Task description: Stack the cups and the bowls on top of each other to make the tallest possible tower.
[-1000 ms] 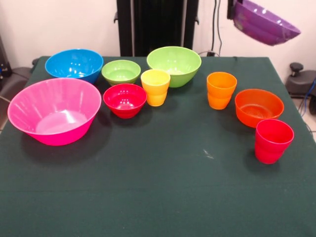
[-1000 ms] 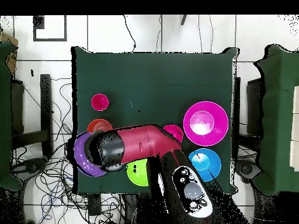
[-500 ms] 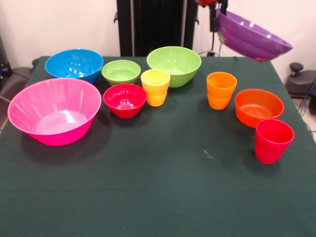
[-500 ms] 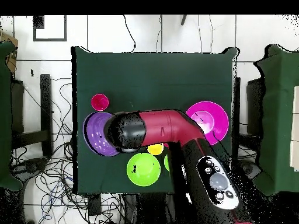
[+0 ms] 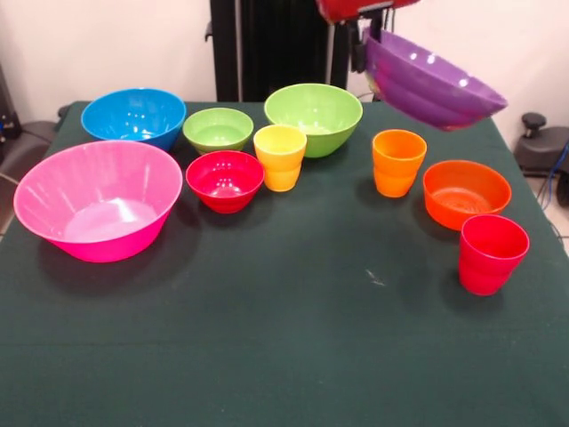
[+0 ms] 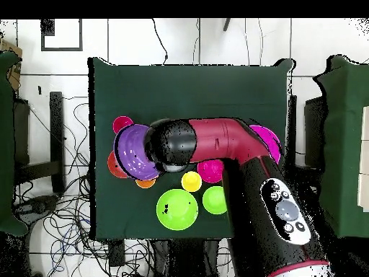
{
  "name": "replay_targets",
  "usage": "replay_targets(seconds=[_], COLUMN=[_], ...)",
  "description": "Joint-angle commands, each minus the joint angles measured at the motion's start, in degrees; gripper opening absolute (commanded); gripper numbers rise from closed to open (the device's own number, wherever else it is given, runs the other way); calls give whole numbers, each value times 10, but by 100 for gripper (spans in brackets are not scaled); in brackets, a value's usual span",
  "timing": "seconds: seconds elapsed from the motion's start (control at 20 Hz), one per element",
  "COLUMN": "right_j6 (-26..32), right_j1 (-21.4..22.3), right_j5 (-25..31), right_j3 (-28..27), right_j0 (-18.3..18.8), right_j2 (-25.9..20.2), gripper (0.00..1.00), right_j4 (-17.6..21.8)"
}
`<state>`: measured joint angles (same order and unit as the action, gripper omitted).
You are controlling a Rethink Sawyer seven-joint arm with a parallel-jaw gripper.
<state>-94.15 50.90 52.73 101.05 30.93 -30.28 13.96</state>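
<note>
One purple bowl (image 5: pixel 431 82) hangs tilted in the air above the orange cup (image 5: pixel 398 162), its left rim pinched by the gripper (image 5: pixel 369 46).

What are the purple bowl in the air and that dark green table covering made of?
The purple bowl looks like glossy moulded plastic: bright highlights sit on its stepped wall. The table covering looks like matte cloth, maybe felt: dull, no reflections, with a few pale specks.
</note>
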Motion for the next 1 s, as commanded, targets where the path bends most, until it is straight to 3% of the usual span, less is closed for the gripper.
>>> replay_targets(seconds=[0.05,0.45,0.7,1.0], right_j6=[142,178,178,245], right_j1=[-96,-179,-191,-207], right_j5=[73,77,48,1], right_j3=[-124,-200,-178,-159], right_j0=[0,8,22,63], right_j2=[-22,-33,-42,-85], gripper=[0,0,0,0], right_j4=[91,134,153,195])
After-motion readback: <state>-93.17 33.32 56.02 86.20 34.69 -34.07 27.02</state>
